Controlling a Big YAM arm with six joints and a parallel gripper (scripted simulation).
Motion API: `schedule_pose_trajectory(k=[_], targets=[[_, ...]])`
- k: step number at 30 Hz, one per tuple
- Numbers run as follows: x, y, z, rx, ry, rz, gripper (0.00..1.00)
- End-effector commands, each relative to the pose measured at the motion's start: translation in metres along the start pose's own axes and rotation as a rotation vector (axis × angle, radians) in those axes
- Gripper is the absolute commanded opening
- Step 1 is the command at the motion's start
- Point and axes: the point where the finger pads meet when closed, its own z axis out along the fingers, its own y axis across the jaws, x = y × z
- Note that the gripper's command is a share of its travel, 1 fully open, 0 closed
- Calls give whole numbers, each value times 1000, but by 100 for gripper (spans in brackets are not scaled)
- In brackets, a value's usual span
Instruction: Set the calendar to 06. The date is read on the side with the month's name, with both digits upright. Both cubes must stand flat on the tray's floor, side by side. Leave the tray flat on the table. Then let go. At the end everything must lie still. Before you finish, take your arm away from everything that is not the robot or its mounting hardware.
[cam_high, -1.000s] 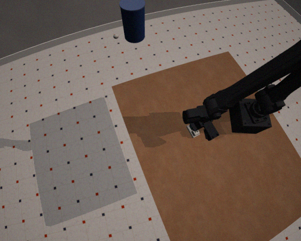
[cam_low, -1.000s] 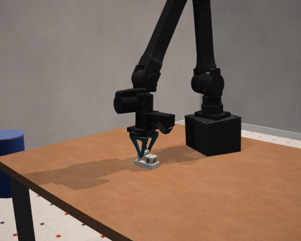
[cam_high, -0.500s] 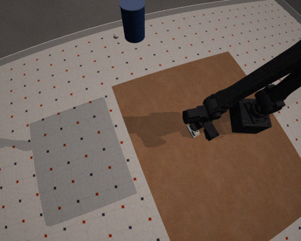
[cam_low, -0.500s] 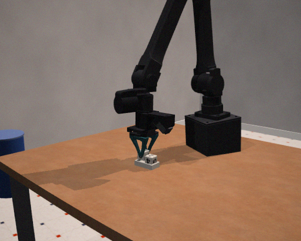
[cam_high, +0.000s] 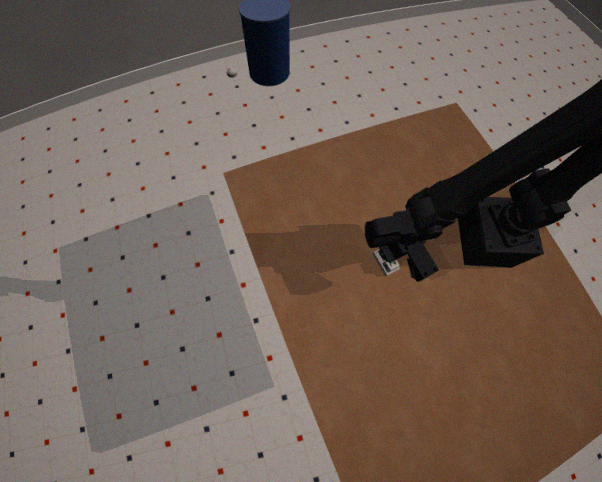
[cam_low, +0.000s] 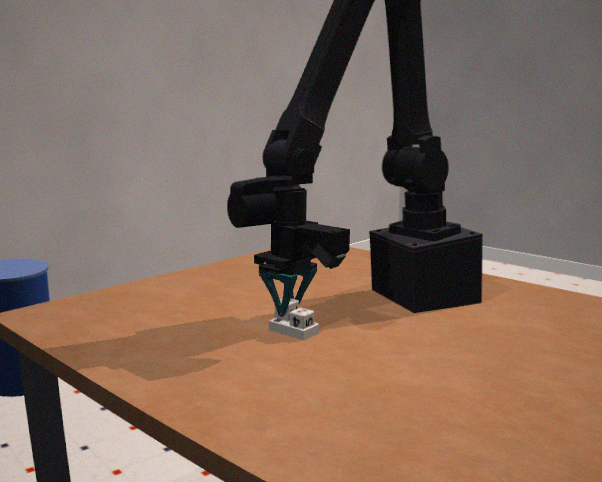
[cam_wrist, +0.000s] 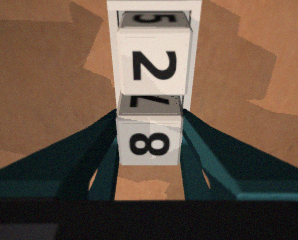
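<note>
Calendar (cam_high: 386, 262) (cam_low: 303, 321) (cam_wrist: 157, 60): it is on the surface (cam_high: 427, 361) (cam_low: 402, 391) (cam_wrist: 40, 60), below the wrist and out in front of the arm's base (cam_high: 484, 256) (cam_low: 427, 281).
Held cube (cam_wrist: 150, 142): 8 and 7 show from the wrist. It sits at one end of the tray (cam_high: 393, 271) (cam_low: 286, 329) (cam_wrist: 112, 60); whether its underside meets the floor there, I cannot tell. If it is high or leaning when freed, it could drop crooked or catch on a wall.
Other cube (cam_low: 303, 319) (cam_wrist: 157, 62): in the tray beside the held one, 2 and 5 toward the wrist, 4 and 5 toward the exterior view. A sideways push from its neighbour could wedge or tip it.
Digits: neither 0 nor 6 can be made out, and the month's name is out of sight. The likeliest failure is a wrong or upside-down number, from seating a cube without the right turn.
Tray: looks flat. Lifting a cube that binds on its walls could drag or tilt it.
Tool (cam_low: 291, 307) (cam_wrist: 149, 119): grasping the cube with the 8, a finger along each side. Uneven opening could twist that cube; rising before both fingers are clear could carry it up.
Arm (cam_high: 502, 155) (cam_low: 321, 85): reaches down from above; too low a press could jam cube against tray.
</note>
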Motion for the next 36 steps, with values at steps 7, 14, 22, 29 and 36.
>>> schedule_pose_trajectory(k=[7, 14, 22, 29, 36], targets=[[7, -16, -1, 28, 5, -4, 26], [7, -16, -1, 28, 5, -4, 26], [9, -20, -2, 33, 7, -4, 26], [9, -20, -2, 28, 5, -3, 26], [9, -20, -2, 28, 5, -3, 26]])
